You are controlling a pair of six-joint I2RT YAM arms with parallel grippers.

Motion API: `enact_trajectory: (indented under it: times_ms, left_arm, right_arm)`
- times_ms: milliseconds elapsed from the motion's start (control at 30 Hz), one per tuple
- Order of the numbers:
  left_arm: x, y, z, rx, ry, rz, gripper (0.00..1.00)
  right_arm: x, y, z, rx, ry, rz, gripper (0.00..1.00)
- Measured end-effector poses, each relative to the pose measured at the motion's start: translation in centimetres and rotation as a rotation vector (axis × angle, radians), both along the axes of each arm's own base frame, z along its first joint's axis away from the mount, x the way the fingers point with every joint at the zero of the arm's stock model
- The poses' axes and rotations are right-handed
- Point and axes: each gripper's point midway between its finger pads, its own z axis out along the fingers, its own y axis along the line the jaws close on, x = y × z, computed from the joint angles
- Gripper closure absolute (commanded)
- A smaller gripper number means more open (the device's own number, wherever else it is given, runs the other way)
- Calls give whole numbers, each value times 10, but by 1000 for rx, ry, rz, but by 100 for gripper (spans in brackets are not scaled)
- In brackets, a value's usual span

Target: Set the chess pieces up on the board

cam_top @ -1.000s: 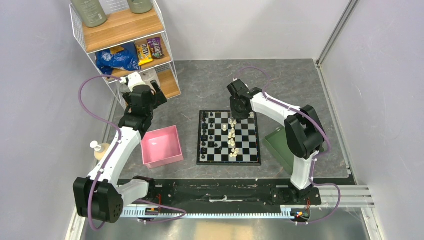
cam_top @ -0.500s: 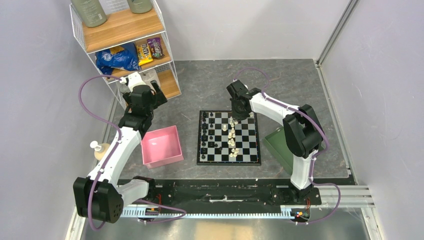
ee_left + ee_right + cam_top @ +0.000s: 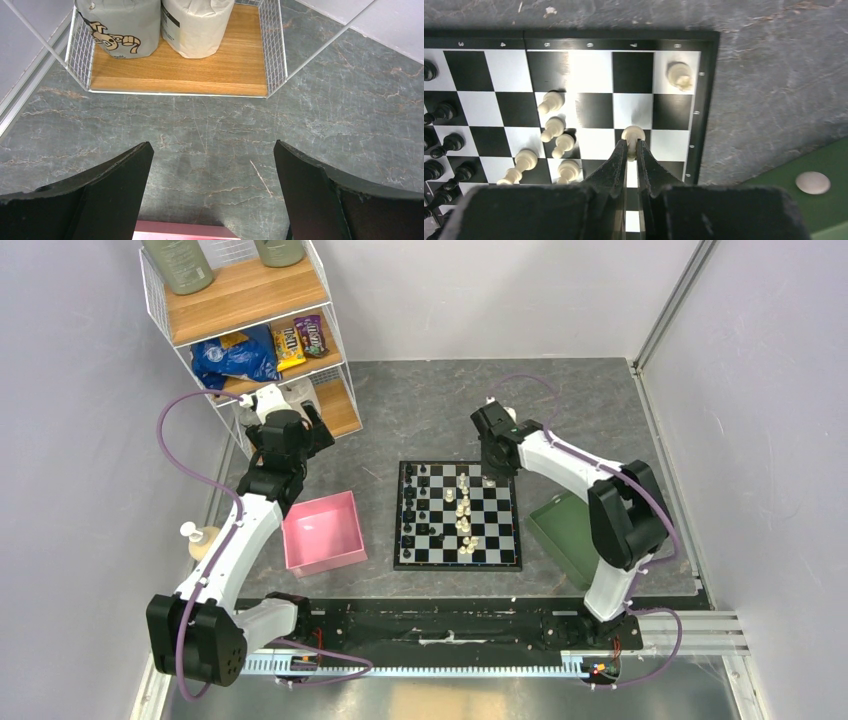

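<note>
Right claw (image 3: 632, 148): fingers clamped on the neck of a small cream-white pawn (image 3: 633, 134), whose round foot shows just past the fingertips. Whether its foot touches the square beneath cannot be told.

Square black-and-white chequered chessboard with dark border (image 3: 589, 65): lies directly under the right claw. Its far edge is ahead of the fingertips and its side border is just to the claw's right.

Cream-white corner piece (image 3: 680, 75): stands alone in the far corner square, ahead and to the right of the claw, apart from the held pawn.

Cluster of cream-white pieces (image 3: 553, 129): five, close together, to the claw's left.

Row of small black pieces (image 3: 449, 142): further left, at the edge of the wrist view.

Dark green tray (image 3: 824, 165): off the board, to the claw's right. A pale round disc (image 3: 813, 182) lies in it.

Left claw (image 3: 212, 145): fingers spread wide apart with nothing between them, above grey marbled tabletop (image 3: 210, 125).

White wire rack with wooden shelf (image 3: 180, 75): ahead of the left claw, carrying two paper rolls (image 3: 125, 25) side by side.

Pink square tray (image 3: 185, 232): only its rim shows, just behind the left claw's fingers.
</note>
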Motion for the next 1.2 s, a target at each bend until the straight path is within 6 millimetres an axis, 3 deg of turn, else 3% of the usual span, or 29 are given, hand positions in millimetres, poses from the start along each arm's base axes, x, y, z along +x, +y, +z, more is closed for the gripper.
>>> enact_trajectory:
  times_ms: [167, 433, 700, 967, 1200]
  left_arm:
    - [0, 0, 0, 0, 0, 0, 0]
    - [0, 0, 0, 0, 0, 0, 0]
    - [0, 0, 0, 0, -1, -1, 0]
    - [1, 0, 1, -1, -4, -1, 0]
    - [1, 0, 1, -1, -6, -1, 0]
  right_arm:
    - [5, -19, 13, 13, -32, -47, 90]
    - [6, -38, 5, 9, -18, -91, 89]
    - [12, -39, 4, 29, -28, -102, 87]
    - [11, -36, -12, 30, 7, -95, 85]
    - [12, -36, -14, 29, 9, -95, 67]
